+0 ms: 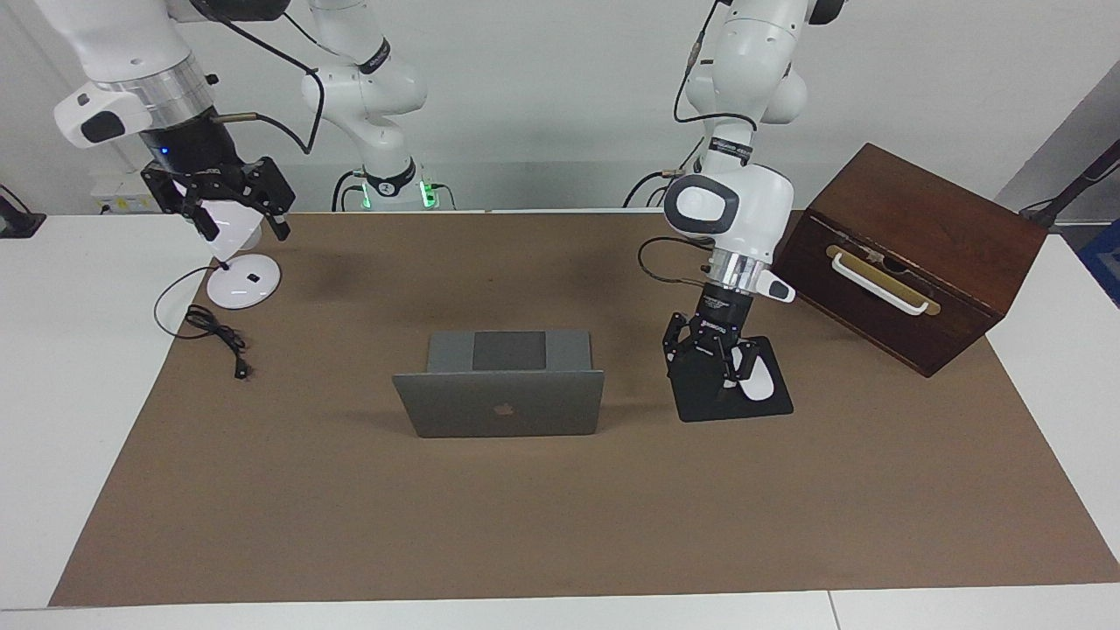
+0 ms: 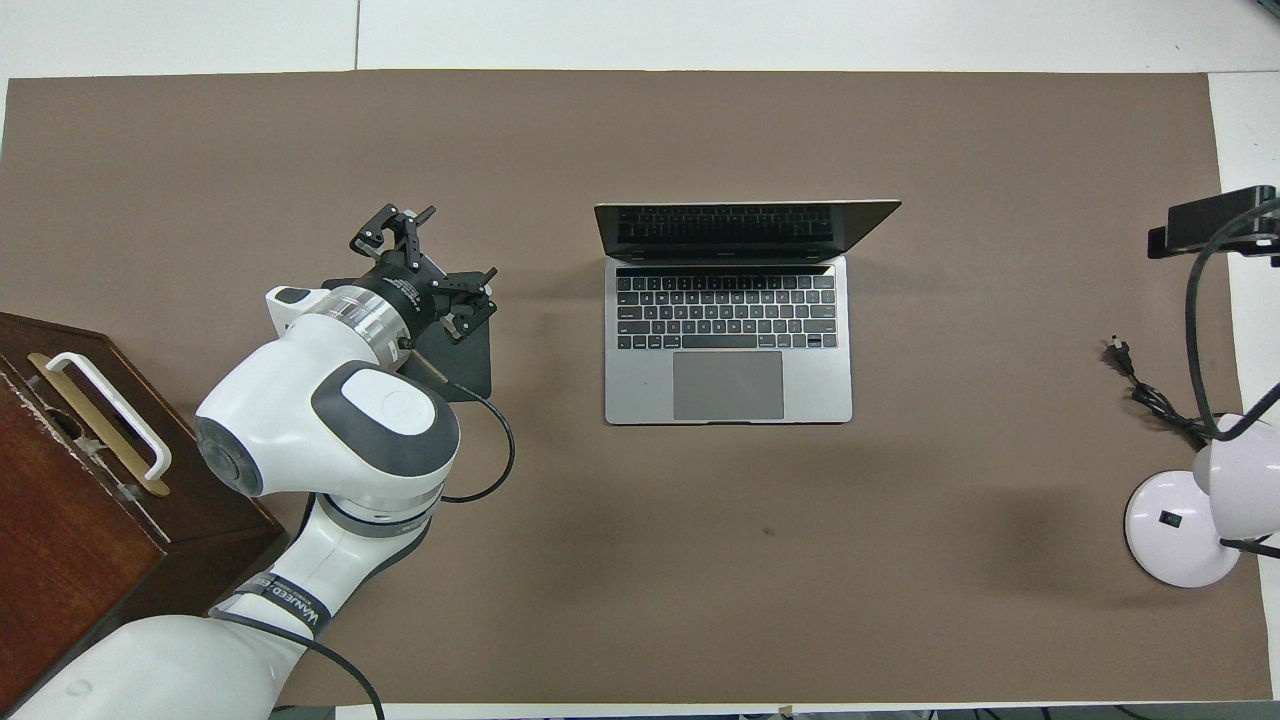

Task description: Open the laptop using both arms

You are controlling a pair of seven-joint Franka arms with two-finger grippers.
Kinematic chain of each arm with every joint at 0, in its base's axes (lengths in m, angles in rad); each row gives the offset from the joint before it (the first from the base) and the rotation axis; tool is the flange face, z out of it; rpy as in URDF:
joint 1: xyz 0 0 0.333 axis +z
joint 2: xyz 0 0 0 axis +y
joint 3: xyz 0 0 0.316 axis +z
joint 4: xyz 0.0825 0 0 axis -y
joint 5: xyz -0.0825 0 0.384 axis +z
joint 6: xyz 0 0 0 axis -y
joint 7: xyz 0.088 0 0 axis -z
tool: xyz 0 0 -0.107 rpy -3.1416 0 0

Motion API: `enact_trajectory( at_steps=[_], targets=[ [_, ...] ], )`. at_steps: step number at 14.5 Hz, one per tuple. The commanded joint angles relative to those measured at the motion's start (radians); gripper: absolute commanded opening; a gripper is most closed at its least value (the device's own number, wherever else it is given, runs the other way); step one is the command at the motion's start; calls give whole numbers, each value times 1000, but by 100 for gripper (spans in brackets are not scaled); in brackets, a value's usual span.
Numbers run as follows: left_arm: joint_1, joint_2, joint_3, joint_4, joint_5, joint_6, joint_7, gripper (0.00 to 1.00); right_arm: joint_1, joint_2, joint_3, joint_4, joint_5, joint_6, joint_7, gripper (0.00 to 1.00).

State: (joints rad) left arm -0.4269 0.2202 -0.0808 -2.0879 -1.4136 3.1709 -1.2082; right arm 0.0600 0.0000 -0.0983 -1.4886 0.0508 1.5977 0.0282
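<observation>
White lamp (image 1: 229, 262) stands at the right arm's end of the table (image 1: 52, 367), near the robots' edge, with the right gripper (image 1: 234, 219) raised over it, fingers spread wide. At the other end, by the wooden box (image 1: 910, 254), the left gripper (image 1: 713, 363) hangs open over the mouse pad (image 1: 700, 402). The laptop (image 1: 500, 402) stands open mid-table on the brown mat (image 1: 560, 525), lid upright.

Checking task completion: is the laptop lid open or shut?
Open. The laptop has its lid standing up, the keyboard and trackpad exposed in the overhead view; the logo side shows in the facing view. Neither gripper touches it.
</observation>
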Motion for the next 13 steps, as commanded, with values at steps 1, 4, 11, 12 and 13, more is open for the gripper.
enact_trajectory(
  at_steps=[1,4,11,12,13],
  targets=[
    [57,4,-4,6,19,8,117,100,-126,-20,110,-39,-26,-9,-53,100],
    [109,2,-4,18,73,-40,183,100,-177,-20,155,-85,-29,7,-30,100],
    [230,-7,0,38,128,-197,427,100,-177,-46,152,-167,-31,36,-25,100],
    [249,-5,0,48,186,-230,430,100,-177,-51,152,-167,-31,31,-25,100],
    [253,-5,0,52,259,-247,431,100,-177,-51,150,-164,-31,25,-27,100]
  ],
)
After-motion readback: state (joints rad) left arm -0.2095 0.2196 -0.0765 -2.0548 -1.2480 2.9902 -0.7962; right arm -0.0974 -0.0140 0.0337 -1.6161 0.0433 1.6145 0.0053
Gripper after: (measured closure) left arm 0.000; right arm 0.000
